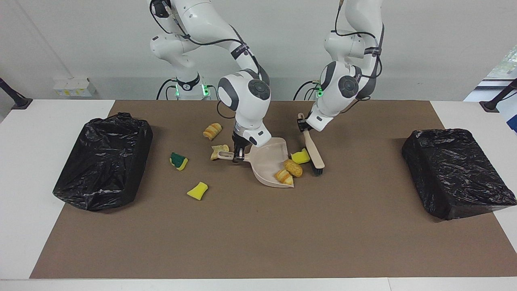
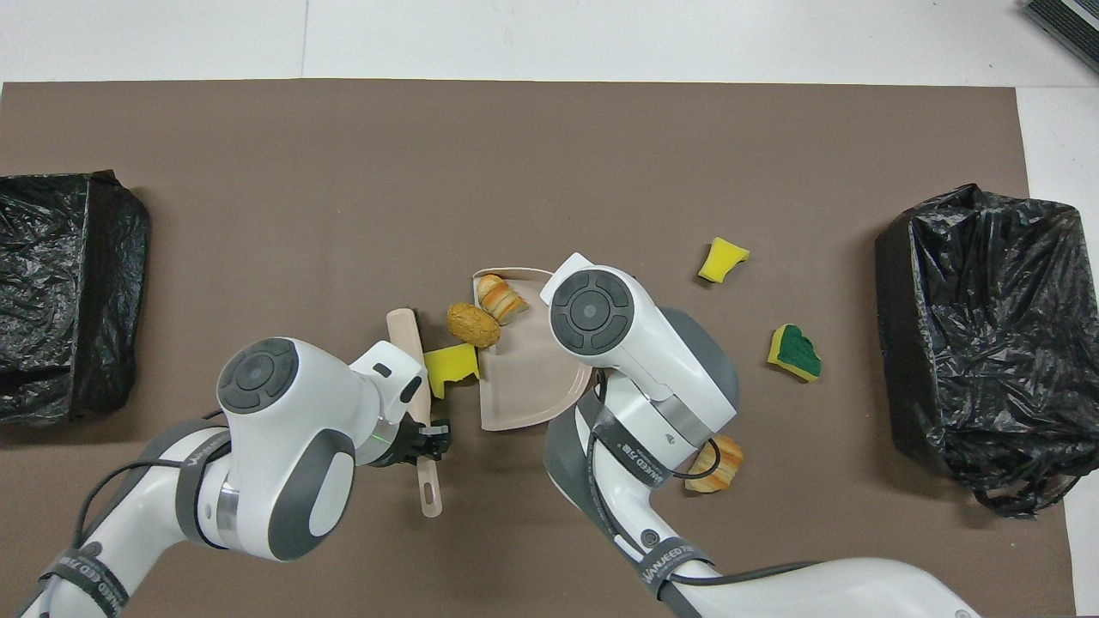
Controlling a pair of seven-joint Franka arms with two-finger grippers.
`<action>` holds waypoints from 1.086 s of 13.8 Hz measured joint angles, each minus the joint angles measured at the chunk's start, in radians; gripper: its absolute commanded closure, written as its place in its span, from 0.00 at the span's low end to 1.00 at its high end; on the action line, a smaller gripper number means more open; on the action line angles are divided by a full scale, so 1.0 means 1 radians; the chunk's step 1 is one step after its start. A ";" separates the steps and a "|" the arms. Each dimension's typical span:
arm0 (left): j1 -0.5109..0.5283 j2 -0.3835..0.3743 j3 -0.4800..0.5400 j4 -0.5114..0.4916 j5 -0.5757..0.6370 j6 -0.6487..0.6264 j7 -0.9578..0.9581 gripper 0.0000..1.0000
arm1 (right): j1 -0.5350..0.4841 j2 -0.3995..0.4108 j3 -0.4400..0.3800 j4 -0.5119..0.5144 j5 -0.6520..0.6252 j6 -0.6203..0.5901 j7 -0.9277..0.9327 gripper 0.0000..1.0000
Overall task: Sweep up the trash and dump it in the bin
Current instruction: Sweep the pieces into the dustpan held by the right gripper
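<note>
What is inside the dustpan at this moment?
Two bread-like chunks lie at the open edge of the dustpan, one only partly in. A yellow sponge bit sits just outside, against the brush. The right arm covers the pan's handle end from above.

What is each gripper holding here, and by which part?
The left gripper holds the brush by its handle. The right gripper holds the dustpan by its handle.

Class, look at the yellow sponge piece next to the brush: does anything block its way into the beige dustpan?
Nothing visible does. The yellow sponge piece lies between the wooden-handled brush and the open mouth of the beige plastic dustpan.
</note>
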 measured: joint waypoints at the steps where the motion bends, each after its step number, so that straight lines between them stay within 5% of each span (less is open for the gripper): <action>1: -0.031 0.004 -0.001 0.010 -0.034 0.010 -0.002 1.00 | 0.000 0.000 0.000 -0.001 0.000 0.000 0.004 1.00; 9: -0.180 0.057 -0.004 0.142 -0.073 0.007 -0.015 1.00 | -0.041 -0.004 0.000 -0.024 0.001 0.004 -0.005 1.00; 15: -0.132 0.028 0.026 0.287 0.001 -0.201 -0.033 1.00 | -0.095 -0.037 -0.001 -0.060 0.000 0.049 -0.036 1.00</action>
